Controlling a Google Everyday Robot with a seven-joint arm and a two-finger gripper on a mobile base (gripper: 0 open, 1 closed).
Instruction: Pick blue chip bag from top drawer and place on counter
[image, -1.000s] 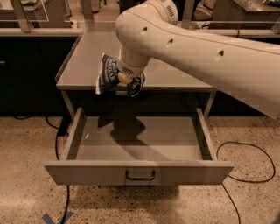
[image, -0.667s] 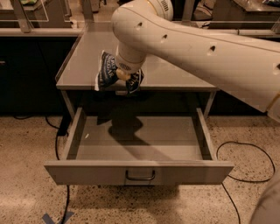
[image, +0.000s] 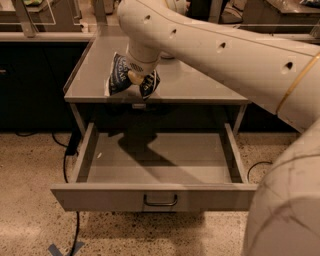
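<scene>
1. The jaws sit at the end of the arm (image: 225, 50), above the front edge of the tabletop (image: 200, 80). They are clamped on the middle of the chip bag (image: 118, 75), so its two ends bulge out on either side.
2. The bag hangs over the front strip of the tabletop, left of centre. I cannot tell whether it touches the surface.
3. The drawer (image: 100, 196) stands pulled out below, with the bag already out of it.
4. Probably only the release is left. So near the edge, a loose bag could slide back into the drawer.

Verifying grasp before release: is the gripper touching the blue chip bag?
Touching. Camera view: the gripper pinches the blue chip bag at its middle, bag crumpled around it, above the counter.
</scene>
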